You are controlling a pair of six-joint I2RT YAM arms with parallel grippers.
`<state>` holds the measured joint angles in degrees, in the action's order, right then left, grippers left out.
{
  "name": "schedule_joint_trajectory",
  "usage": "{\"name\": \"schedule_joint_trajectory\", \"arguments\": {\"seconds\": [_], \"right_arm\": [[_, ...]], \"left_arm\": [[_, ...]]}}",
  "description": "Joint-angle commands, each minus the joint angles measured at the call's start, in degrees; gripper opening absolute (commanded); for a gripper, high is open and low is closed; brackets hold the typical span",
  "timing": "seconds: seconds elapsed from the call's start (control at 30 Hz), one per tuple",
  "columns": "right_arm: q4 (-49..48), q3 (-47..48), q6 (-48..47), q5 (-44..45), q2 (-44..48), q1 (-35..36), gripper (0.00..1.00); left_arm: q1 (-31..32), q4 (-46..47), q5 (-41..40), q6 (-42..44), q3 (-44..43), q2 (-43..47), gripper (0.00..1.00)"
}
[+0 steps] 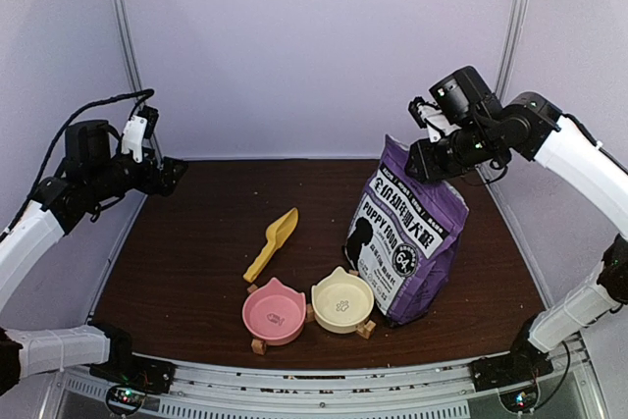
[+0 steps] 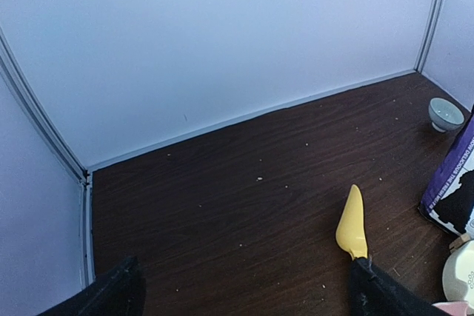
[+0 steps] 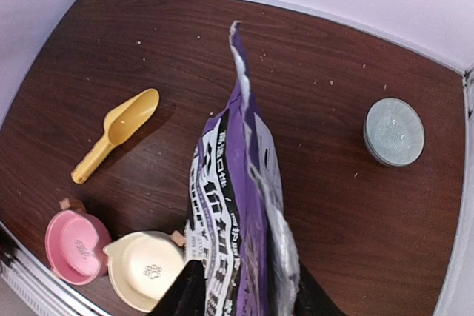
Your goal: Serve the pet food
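Brown table (image 1: 196, 242) bore a purple bag (image 1: 407, 242) at 3 o'clock; right gripper (image 1: 432, 162) straddled its top, grip unclear; left gripper (image 1: 175, 174) gaped wide.

So the surface is a dark brown wood-grain table (image 1: 196, 242) with pale crumbs sprinkled all over it. Right under the right gripper (image 1: 432, 159) stands a tall purple printed puppy-food bag (image 1: 407, 242), upright with its top edge open. Off to that gripper's left, out mid-table, a yellow plastic scoop (image 1: 273, 242) lies flat. Closer to the arm bases, also left of the gripper, two cat-eared bowls sit side by side on little wooden feet: a cream one (image 1: 342, 299) just beside the bag's foot, then a pink one (image 1: 274, 311) further left. Back past the gripper on its right there's a small round grey-blue ceramic bowl (image 3: 393, 132), well apart from the bag.
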<state>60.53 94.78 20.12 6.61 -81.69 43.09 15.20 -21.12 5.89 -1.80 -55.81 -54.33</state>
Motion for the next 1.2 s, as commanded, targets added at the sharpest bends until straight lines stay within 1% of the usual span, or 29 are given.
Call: {"name": "schedule_joint_trajectory", "arguments": {"seconds": [0.0, 0.07, 0.1, 0.2, 0.3, 0.43, 0.53, 0.63, 0.7, 0.77, 0.9, 1.03, 1.13, 1.17], "right_arm": [[2.11, 3.34, -0.51, 5.41, -1.54, 1.6, 0.2], [2.19, 2.97, 0.51, 8.02, -1.52, 1.68, 0.05], [2.44, 2.65, 1.43, 10.05, -1.28, 1.67, 0.0], [3.8, 1.96, 3.46, 16.78, 0.2, 1.29, 0.0], [6.07, 3.24, 3.88, 22.34, 2.69, -0.3, 0.0], [9.69, 9.13, 2.61, 27.94, 6.56, -3.63, 0.0], [11.09, 13.4, 0.8, 30.51, 8.47, -3.89, 0.0], [9.41, 13.68, -0.02, 27.5, 10.06, -3.89, 0.0], [6.89, 10.91, 0.56, 23.65, 11.04, -3.83, 0.0], [2.88, 5.42, 2.12, 19.38, 11.84, -3.73, 0.0], [-9.36, -9.91, 8.18, 7.03, 12.71, -2.42, 0.0], [-22.96, -22.25, 15.35, -0.8, 12.27, 1.68, 0.0], [-31.86, -25.77, 19.64, -3.74, 10.99, 5.44, 0.0], [-33.51, -26.13, 20.4, -3.91, 10.08, 6.51, 0.0]], "left_arm": [[-0.08, 0.56, -1.59, 0.66, -1.22, 0.8, 0.98], [-0.08, 0.63, -2.17, 0.68, -1.09, 1.02, 0.98], [-0.08, 0.58, -2.43, 0.75, -1.13, 1.06, 0.98], [-0.08, 0.57, -2.92, 0.91, -1.07, 1.0, 0.98], [-0.09, 0.63, -3.32, 0.75, -1.02, 1.05, 0.98], [-0.08, 0.6, -3.49, 0.53, -1.05, 1.2, 0.98], [-0.13, 0.58, -3.67, 0.55, -0.95, 1.32, 0.98], [-0.09, 0.63, -3.96, 0.51, -0.88, 1.41, 0.98], [-0.08, 0.56, -4.32, 0.53, -0.78, 1.35, 0.98], [-0.08, 0.57, -4.94, 0.57, -0.69, 1.18, 0.98], [-0.09, 0.53, -5.75, 0.45, -0.6, 0.33, 0.98], [-0.09, 0.55, -4.58, -0.5, -0.93, -0.02, 0.98], [0.26, 1.02, -3.13, -2.31, -1.2, 0.31, 0.98], [0.66, 1.31, -3.15, -3.47, -1.26, 0.52, 0.98]]}}
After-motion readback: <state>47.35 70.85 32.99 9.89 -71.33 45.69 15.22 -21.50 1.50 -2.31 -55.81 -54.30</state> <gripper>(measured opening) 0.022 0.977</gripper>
